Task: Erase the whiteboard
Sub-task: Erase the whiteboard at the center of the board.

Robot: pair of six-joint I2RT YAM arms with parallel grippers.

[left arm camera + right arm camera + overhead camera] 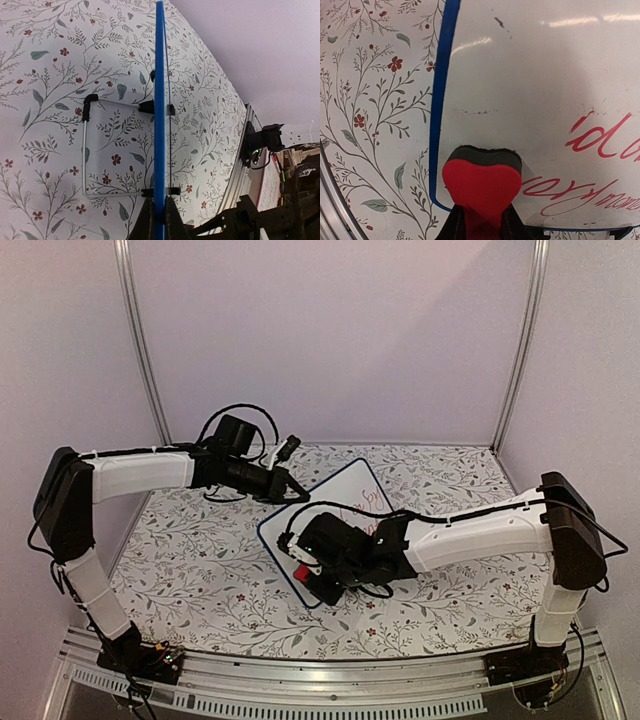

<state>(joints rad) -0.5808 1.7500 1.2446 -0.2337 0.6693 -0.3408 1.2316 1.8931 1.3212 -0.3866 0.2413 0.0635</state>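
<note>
Half the whiteboard (520, 75), toward nine o'clock, looks wiped, red writing (600, 145) remaining at three; left gripper (159, 215) clamps its frame (159, 100), right gripper (482, 222) the eraser (482, 182).

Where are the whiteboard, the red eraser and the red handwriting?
whiteboard (530, 75): right wrist view, bare white surface.
red eraser (481, 185): right wrist view, red top face.
red handwriting (602, 142): right wrist view, middle of upper word.
</note>
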